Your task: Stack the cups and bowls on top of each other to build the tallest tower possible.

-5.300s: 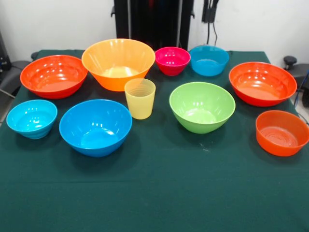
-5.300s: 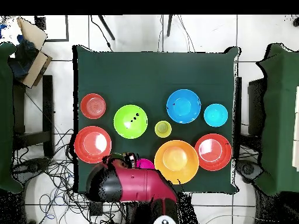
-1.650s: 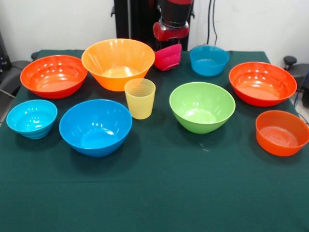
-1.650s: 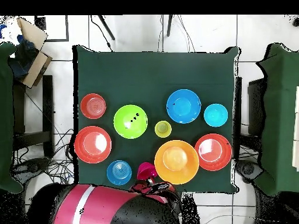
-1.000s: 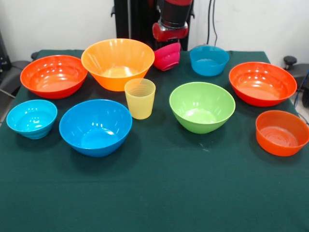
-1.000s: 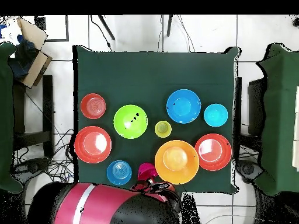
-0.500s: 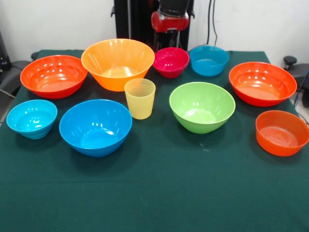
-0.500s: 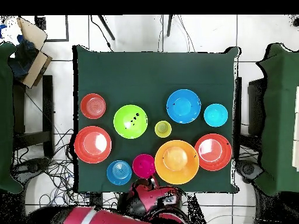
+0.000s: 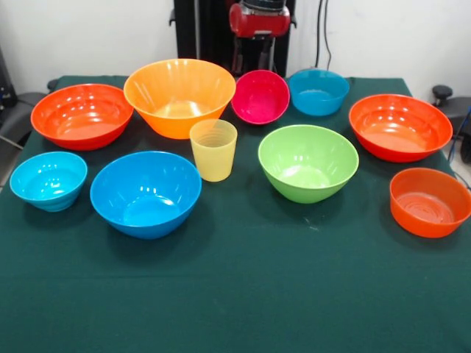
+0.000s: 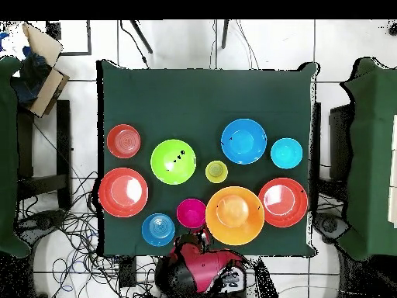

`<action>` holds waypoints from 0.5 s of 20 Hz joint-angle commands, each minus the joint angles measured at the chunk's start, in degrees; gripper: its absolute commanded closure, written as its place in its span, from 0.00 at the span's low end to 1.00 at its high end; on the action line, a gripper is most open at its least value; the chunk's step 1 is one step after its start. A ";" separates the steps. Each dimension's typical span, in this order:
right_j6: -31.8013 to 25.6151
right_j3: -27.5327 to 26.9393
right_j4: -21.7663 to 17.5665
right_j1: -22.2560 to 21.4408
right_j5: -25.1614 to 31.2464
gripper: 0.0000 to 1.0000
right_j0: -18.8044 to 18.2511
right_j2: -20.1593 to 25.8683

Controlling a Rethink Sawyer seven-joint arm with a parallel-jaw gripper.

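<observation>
The magenta bowl (image 9: 260,97) is at the table's far side, tilted with its mouth toward the front camera, between the large light-orange bowl (image 9: 179,95) and a small blue bowl (image 9: 318,91). My gripper (image 9: 255,65) hangs from the red arm at the bowl's far rim and looks shut on it. In the overhead view the magenta bowl (image 10: 191,213) lies just beyond the gripper (image 10: 195,235), beside the light-orange bowl (image 10: 234,215). The pale-yellow cup (image 9: 213,150) stands upright mid-table. No bowl is nested in another.
Two red-orange bowls (image 9: 82,115) (image 9: 399,126) sit at the table's left and right. A cyan bowl (image 9: 48,180), a large blue bowl (image 9: 146,193), a lime green bowl (image 9: 307,162) and a small orange bowl (image 9: 430,201) stand nearer the front.
The magenta bowl, upright half a second ago, has tipped its mouth toward the front camera. The arm's red head has risen in the front view.
</observation>
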 commanded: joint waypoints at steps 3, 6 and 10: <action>10.86 -1.68 1.79 1.52 -3.28 0.00 3.06 7.70; 11.70 -2.75 3.54 3.23 -3.97 0.00 6.04 5.55; 13.18 -3.11 4.51 4.62 -5.22 0.00 8.07 4.68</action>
